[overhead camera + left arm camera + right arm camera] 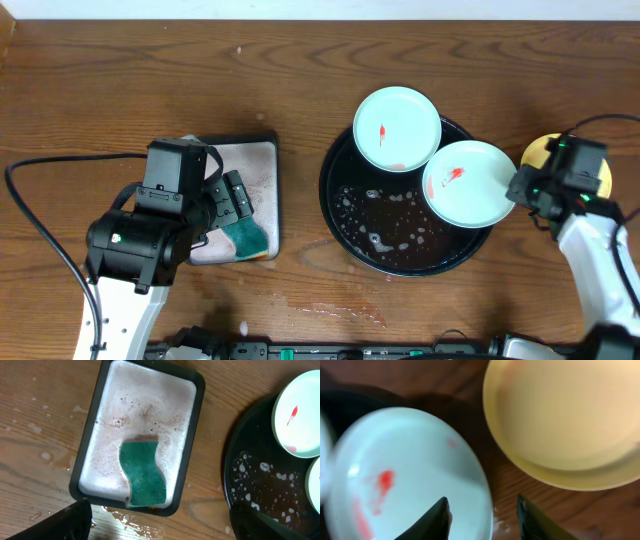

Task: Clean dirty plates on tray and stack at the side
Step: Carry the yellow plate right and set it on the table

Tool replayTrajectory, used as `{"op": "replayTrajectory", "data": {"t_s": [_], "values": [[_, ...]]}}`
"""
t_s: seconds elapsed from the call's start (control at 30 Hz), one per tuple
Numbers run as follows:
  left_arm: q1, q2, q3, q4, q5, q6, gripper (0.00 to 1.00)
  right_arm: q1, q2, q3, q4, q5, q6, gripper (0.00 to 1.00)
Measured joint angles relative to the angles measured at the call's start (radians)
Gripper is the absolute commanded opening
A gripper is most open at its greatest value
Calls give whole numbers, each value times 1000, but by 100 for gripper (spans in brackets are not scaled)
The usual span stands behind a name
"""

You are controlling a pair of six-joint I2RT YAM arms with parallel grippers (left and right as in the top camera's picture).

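From overhead I see the black tray (pixel 338 215) right of centre on the wooden table (pixel 120 80), its floor wet and flecked with suds. One mint plate (pixel 397 128) sits at the tray's far edge with a red streak in it. The second mint plate (pixel 468 182) lies over the tray's right side, also smeared red. The yellow plate (pixel 536 152) is off the tray, on the table just to its right and partly hidden by my right arm. The right gripper (pixel 520 188) is at the right rim of the second mint plate. The left gripper (pixel 232 200) hangs over the silver tray (pixel 262 150), where the green sponge (pixel 246 238) lies. In the left wrist view the sponge rests in foam (pixel 145 405) at the near end of the silver tray. My two fingers (pixel 65 522) stand wide apart at the bottom corners, holding nothing. In the right wrist view that claw is apart too, one finger over the smeared mint plate and the other beyond its rim. I cannot tell if either pad touches it. The yellow plate fills the upper right, close beside the mint one.
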Motion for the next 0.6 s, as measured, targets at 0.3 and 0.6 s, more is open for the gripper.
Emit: {"op": "replayTrajectory", "data": {"t_s": [0.3,0.6], "values": [[0,0,0,0,0,0,88,6,158,-2,37,24,-18,1],[0,0,0,0,0,0,89,7,-21,-3,-156,-18,-19,1]]}}
